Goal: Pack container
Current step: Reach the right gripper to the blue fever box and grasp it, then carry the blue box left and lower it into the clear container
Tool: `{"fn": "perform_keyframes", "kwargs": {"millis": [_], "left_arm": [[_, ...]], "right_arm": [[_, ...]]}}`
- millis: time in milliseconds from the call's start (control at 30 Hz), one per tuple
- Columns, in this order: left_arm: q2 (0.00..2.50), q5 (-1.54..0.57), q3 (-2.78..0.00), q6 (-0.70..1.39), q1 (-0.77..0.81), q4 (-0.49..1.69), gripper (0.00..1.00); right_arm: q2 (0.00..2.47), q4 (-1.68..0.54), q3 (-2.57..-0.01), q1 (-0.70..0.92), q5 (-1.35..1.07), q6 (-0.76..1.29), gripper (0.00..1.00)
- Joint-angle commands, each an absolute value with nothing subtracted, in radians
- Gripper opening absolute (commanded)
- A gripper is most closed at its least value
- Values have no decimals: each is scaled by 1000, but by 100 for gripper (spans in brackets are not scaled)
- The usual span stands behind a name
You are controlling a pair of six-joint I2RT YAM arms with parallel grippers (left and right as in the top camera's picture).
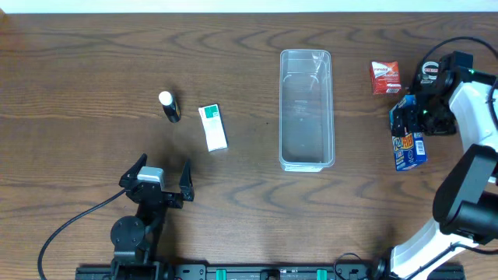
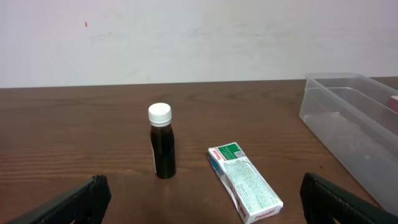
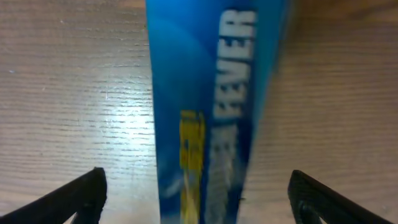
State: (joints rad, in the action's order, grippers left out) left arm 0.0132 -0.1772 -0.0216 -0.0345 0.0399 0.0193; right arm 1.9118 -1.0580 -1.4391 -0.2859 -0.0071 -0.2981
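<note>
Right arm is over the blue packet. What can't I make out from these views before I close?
Blue packet, right wrist view: blurred, cut off at the top and bottom edges; print mostly unreadable.
Its middle, overhead view: hidden under the right gripper.
Red packet, overhead view: print too small to read.
Container, left wrist view: right part cut off by the picture's edge.

We see the container (image 1: 283, 117), a long clear plastic bin, open side up. It lies just 3 o'clock of centre, long axis 12 to 6.
</note>
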Motion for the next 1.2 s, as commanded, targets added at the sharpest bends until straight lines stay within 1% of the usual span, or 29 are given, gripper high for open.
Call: {"fn": "perform_keyframes", "kwargs": {"millis": [0,67,167,267,367,500,600,667,833,967,1100,1167], "left_arm": [[12,-191,-4,-48,34,52,98],[12,-191,-4,-48,34,52,98],[12,-191,-4,-48,34,52,98],[12,-191,-4,-48,34,52,98],[12,-191,-4,-48,34,52,98],[12,-191,-4,-48,34,52,98],[12,-191,-4,-48,34,52,98],[12,-191,-4,-48,34,52,98],[12,-191,-4,-48,34,52,98],[12,-191,-4,-48,34,52,98],[12,-191,-4,-49,34,52,98],[12,-191,-4,-48,34,52,98]], "right_arm": [[1930,-1051,-1457,-292,-33,-313,81],[1933,-1046,-1457,-292,-39,-312,72],[1935,-1039,-1457,-292,-39,-312,64],[1938,-1039,-1457,-292,-43,-312,51],[1950,-1040,-1456,-292,-57,-312,48],[1961,-1040,-1454,-292,-57,-312,39],[1962,-1040,-1454,-292,-57,-311,25],[1962,-1041,-1454,-292,-56,-311,19],[1962,-1044,-1454,-292,-56,-311,17],[1961,-1044,-1460,-292,-60,-295,12],[1950,-1077,-1504,-292,-119,-289,15],[1942,-1124,-1560,-291,-161,-289,15]]}}
